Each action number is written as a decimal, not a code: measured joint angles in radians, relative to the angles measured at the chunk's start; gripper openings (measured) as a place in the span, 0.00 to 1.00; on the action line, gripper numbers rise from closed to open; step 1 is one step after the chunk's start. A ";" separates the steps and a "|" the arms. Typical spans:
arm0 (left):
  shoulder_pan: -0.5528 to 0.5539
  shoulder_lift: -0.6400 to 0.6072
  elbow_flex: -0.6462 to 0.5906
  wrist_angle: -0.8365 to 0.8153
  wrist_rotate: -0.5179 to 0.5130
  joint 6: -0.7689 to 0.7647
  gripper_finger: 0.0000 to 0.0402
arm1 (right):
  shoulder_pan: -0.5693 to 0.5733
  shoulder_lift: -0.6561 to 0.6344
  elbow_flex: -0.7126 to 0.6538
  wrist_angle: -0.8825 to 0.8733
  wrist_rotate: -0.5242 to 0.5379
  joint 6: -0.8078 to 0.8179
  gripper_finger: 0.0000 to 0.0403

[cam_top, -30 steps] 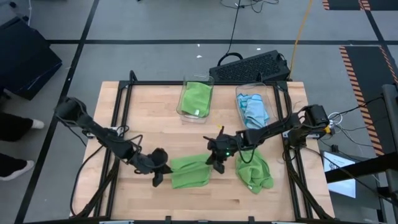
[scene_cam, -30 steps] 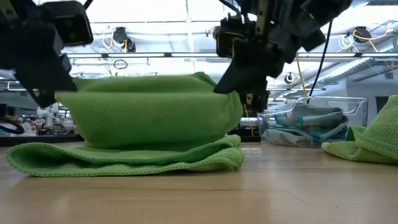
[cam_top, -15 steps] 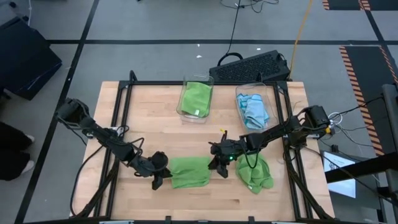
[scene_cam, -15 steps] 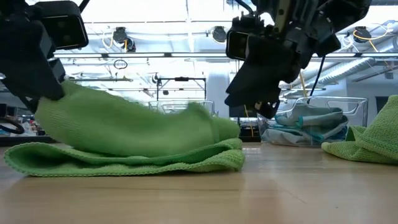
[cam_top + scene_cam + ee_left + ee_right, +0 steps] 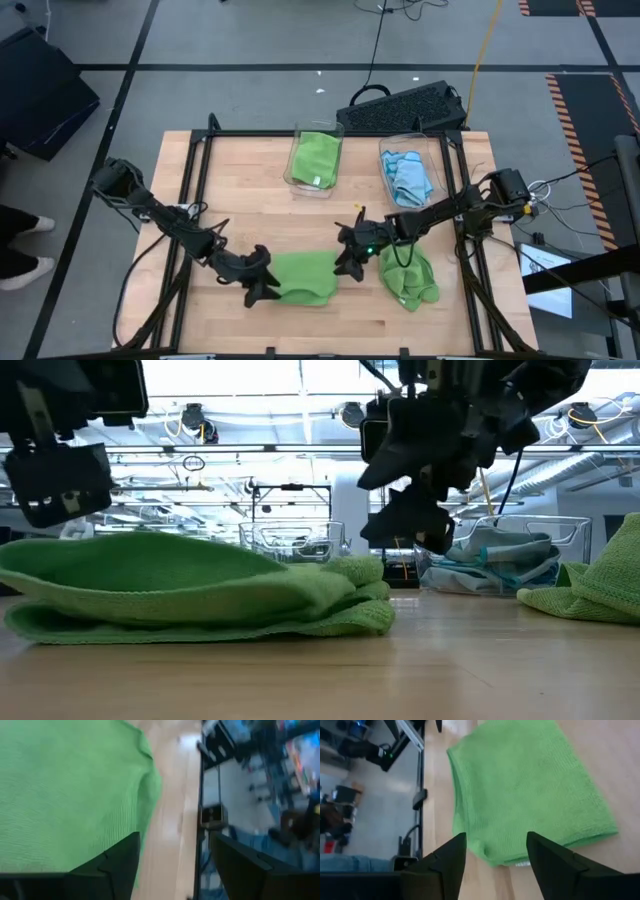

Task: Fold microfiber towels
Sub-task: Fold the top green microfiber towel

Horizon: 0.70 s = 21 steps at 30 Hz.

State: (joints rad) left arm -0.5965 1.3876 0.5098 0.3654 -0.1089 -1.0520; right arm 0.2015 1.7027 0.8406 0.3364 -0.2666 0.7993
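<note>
A lime green microfiber towel [image 5: 305, 277] lies folded in two on the wooden table, near its front edge; in the low view the towel [image 5: 190, 595] has its upper layer resting on the lower one. My left gripper [image 5: 262, 285] hovers open at the towel's left end, above the cloth [image 5: 65, 795]. My right gripper [image 5: 347, 262] hovers open at the towel's right end, with the cloth [image 5: 525, 790] below and ahead of its fingers. Neither gripper has anything between its fingers.
A second lime green towel [image 5: 408, 276] lies crumpled to the right of the folded one. At the back stand two clear bins, one with a green towel [image 5: 315, 158] and one with light blue towels [image 5: 405, 175]. A black case with a handle lies beyond the table's far edge.
Both grippers have opened and let go of the towel's raised edge. The upper layer, held up between them a second ago, has dropped onto the lower layer, first at the right end, then at the left. The lower layer has stayed in place.
</note>
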 joint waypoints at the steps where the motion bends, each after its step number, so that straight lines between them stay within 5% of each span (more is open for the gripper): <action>1: 0.003 0.000 0.000 0.003 -0.017 -0.023 0.61 | -0.005 0.000 0.000 0.004 -0.002 0.013 0.50; 11: 0.058 0.011 0.000 -0.048 -0.136 0.010 0.40 | -0.022 0.000 0.001 0.124 0.000 0.095 0.42; 15: 0.044 0.080 -0.001 -0.072 -0.081 0.028 0.27 | -0.022 0.000 0.002 0.132 -0.001 0.105 0.39; 21: -0.017 0.217 0.002 0.129 0.005 0.019 0.15 | -0.018 0.000 0.002 0.131 -0.026 0.105 0.36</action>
State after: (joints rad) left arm -0.6140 1.6047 0.5117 0.4941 -0.1040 -1.0325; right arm 0.1840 1.7027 0.8423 0.4674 -0.2928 0.9047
